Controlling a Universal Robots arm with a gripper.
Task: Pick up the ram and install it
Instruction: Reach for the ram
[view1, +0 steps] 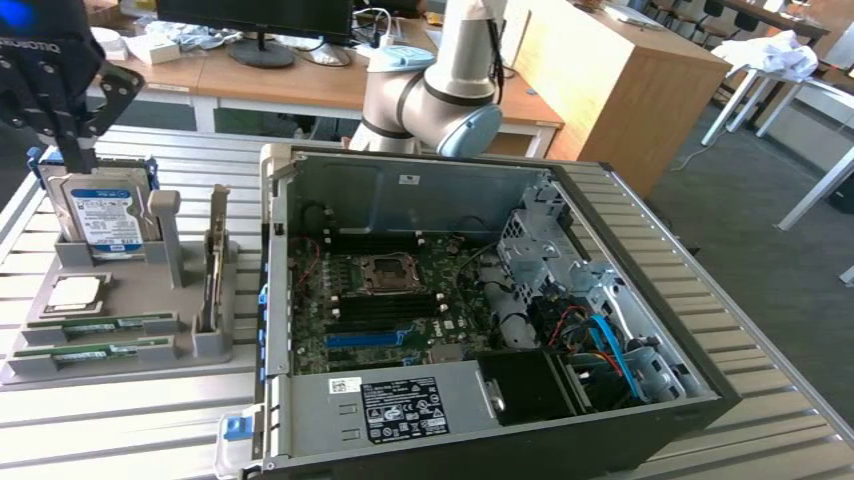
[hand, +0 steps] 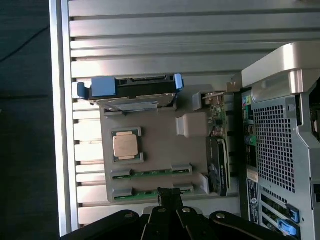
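Observation:
Two long green sticks lie side by side in slots of the grey holder tray (view1: 200, 345) at the exterior view's left: one (view1: 104, 325) beside the CPU, the other (view1: 94, 351) nearer the tray's front edge. The ram is one of them, and I cannot tell which. In the wrist view they are the stick (hand: 150, 173) by the CPU and the outer stick (hand: 145, 193). My gripper (view1: 78, 152) hangs high above the tray's front part, around the green sticks and the CPU, shut and holding nothing. Its closed fingertips (hand: 167, 194) sit close to the outer stick in the wrist view.
The tray also holds an upright blue-labelled hard drive (view1: 104, 215), a CPU (view1: 76, 293) and an upright expansion card (view1: 215, 262). An open computer case (view1: 441, 290) with its motherboard exposed lies to the exterior view's right of the tray. Slatted metal table (view1: 120, 430) underneath.

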